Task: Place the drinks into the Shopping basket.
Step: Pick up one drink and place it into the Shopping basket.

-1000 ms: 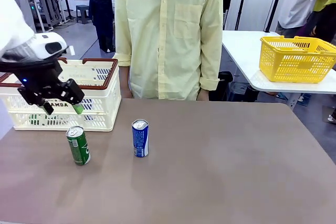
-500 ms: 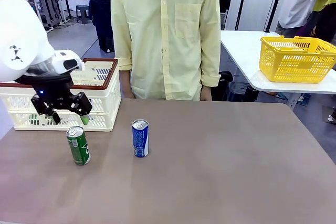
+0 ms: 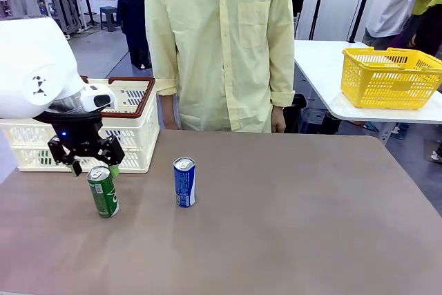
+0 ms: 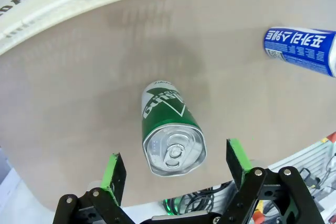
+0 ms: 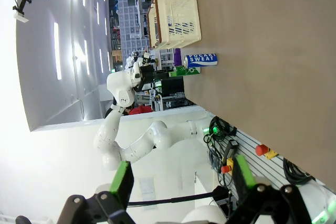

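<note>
Left gripper (image 3: 94, 168) jaws spread wide, just above upright green can (image 3: 103, 193); blue can (image 3: 184, 182) upright nearby on table (image 3: 290, 226); Shopping basket (image 3: 131, 136) behind; right gripper (image 5: 184, 179) jaws apart, empty

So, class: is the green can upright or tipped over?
Upright: the green can stands on its base on the table, silver top up.

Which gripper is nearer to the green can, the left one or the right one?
Left. The left gripper hangs open just above the green can, with one finger on each side of its top. The right gripper, also open, is far from it, back beyond the table edge.
</note>
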Robot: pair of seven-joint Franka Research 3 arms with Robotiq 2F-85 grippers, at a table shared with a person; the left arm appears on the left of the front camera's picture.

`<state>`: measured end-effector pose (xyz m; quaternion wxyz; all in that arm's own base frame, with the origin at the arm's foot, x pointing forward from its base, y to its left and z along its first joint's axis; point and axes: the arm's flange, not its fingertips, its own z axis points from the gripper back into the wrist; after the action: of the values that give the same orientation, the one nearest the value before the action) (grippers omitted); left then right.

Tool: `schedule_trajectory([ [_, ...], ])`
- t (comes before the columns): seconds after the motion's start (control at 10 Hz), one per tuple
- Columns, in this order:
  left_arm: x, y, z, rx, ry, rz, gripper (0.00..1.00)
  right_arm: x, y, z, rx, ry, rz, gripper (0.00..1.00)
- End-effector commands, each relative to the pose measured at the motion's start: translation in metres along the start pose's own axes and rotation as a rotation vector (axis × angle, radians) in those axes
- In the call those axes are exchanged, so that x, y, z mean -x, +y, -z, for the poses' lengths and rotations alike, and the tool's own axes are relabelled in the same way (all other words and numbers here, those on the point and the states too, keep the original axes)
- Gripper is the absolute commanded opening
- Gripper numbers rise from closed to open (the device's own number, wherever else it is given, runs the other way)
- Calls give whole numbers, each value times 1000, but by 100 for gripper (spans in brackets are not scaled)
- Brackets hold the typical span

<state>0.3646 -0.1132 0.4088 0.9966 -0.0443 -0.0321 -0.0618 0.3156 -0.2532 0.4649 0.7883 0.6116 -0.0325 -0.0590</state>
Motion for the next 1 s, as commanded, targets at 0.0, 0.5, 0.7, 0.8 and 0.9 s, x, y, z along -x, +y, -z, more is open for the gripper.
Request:
schedule_trajectory([
  [0.0, 53, 12, 36, -33, -11, -31, 100, 2, 5, -1, 9, 11, 14, 100],
  [0.5, 55, 5, 62, -41, 44, -20, 100, 2, 5, -1, 9, 11, 14, 100],
  [0.7, 56, 4, 67, -55, 54, -17, 100, 2, 5, -1, 9, 11, 14, 100],
  [0.8, 56, 4, 68, -63, 52, -21, 94, 2, 5, -1, 9, 11, 14, 100],
  [0.9, 55, 4, 67, -73, 53, -18, 42, 2, 5, -1, 9, 11, 14, 100],
])
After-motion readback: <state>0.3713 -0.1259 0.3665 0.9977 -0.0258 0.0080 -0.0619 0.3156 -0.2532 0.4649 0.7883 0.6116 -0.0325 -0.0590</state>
